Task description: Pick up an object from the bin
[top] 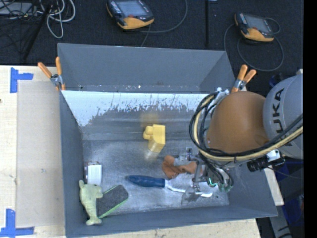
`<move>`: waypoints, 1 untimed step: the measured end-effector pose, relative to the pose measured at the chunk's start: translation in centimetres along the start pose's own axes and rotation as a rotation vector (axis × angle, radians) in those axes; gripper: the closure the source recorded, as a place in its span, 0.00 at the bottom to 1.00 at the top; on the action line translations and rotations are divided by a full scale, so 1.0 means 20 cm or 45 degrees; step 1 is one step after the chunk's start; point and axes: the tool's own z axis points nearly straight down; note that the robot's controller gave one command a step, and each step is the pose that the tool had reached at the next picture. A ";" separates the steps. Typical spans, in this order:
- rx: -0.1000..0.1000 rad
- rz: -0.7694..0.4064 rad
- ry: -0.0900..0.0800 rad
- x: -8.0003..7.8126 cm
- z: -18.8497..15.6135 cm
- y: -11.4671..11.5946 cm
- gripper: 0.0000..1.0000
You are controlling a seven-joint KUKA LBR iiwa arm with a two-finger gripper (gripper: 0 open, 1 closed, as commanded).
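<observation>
Brown lump point(172, 168) just L of pincer point(199, 188), blue-handled tool point(146, 181) nr, pincer open/closed: can't tell

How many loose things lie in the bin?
6: yellow block in the middle, brown lump beside the gripper, blue-handled brush at front centre, white cube, pale green figure and dark pad at front left. The arm may hide more.

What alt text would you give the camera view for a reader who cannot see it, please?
The robot's gripper is low at the lower right of the grey bin, beside a brown lump and a blue-handled tool. A yellow block lies mid-bin; a pale green toy figure, dark pad and small white thing sit lower left.
</observation>
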 end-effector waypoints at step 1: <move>0.000 0.001 -0.010 -0.01 -0.02 0.00 0.00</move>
